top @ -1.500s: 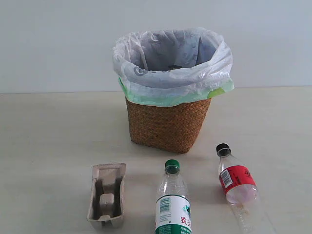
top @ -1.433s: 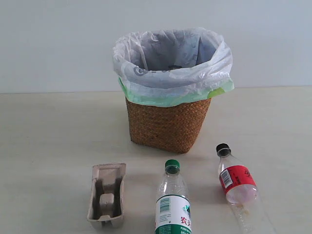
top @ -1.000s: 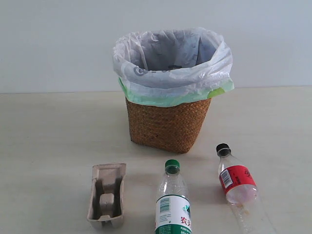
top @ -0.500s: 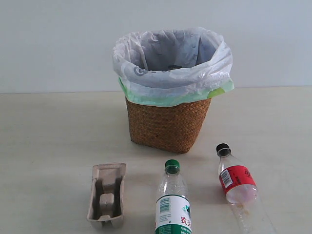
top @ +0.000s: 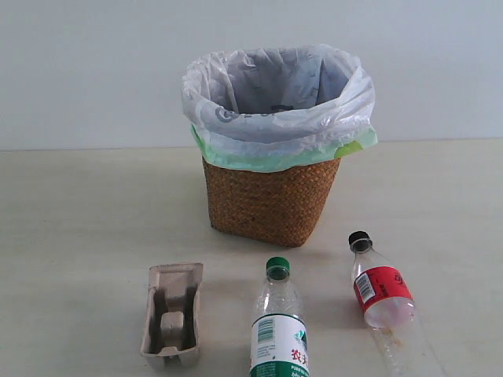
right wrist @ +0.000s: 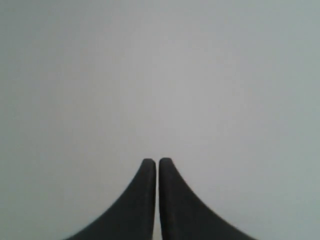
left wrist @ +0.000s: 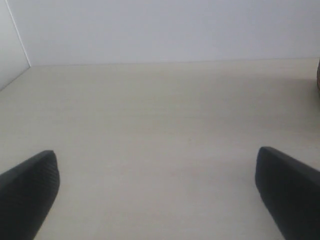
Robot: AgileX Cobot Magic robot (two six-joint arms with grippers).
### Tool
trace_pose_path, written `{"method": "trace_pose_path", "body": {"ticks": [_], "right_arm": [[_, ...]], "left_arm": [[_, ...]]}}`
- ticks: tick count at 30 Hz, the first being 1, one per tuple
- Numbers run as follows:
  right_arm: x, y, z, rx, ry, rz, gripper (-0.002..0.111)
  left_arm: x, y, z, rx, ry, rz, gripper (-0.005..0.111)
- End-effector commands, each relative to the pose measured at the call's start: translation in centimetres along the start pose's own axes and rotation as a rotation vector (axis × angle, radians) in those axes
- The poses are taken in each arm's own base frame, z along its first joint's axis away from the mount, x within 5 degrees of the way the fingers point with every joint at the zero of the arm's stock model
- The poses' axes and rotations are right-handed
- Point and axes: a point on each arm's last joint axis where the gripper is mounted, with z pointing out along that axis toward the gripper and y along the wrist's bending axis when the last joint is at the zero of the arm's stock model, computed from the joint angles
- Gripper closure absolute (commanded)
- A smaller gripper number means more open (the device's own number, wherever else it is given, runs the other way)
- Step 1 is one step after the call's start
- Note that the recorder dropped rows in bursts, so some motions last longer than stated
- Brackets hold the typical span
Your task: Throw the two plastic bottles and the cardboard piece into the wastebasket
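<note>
The brown wicker wastebasket (top: 271, 204) with its white bag stands at the middle back of the table. In front of it lie the beige cardboard piece (top: 172, 314) at left, the green-capped bottle (top: 278, 326) in the middle and the black-capped, red-labelled bottle (top: 380, 294) at right. Neither arm shows in the exterior view. My left gripper (left wrist: 157, 182) is open over bare table, nothing between its fingers. My right gripper (right wrist: 157, 165) is shut with fingertips together, facing a plain grey-white surface.
A pale wall runs behind the table. In the left wrist view a dark sliver, perhaps the basket's side (left wrist: 318, 80), shows at the frame edge. The tabletop (top: 86, 212) is light wood-coloured.
</note>
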Motion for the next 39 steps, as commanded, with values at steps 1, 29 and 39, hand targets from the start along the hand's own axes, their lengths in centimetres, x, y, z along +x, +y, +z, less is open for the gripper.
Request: {"method": "trace_pose_path", "body": {"ticks": [1,29,39], "right_arm": [[-1.2,0.0,2.2,0.066,0.168,-0.126,0.100],[17.1,0.6,15.0,-0.274,1.595,0.063,0.023],[28.1,3.5,16.3,-0.285,1.736,-0.090,0.023]], "left_arm": [[-0.2,0.0,-0.1,-0.004,-0.013,-0.010,-0.001],[-0.2,0.0,-0.1,-0.004,-0.013,-0.010,-0.001],[-0.2,0.0,-0.1,-0.004,-0.013,-0.010,-0.001]]}}
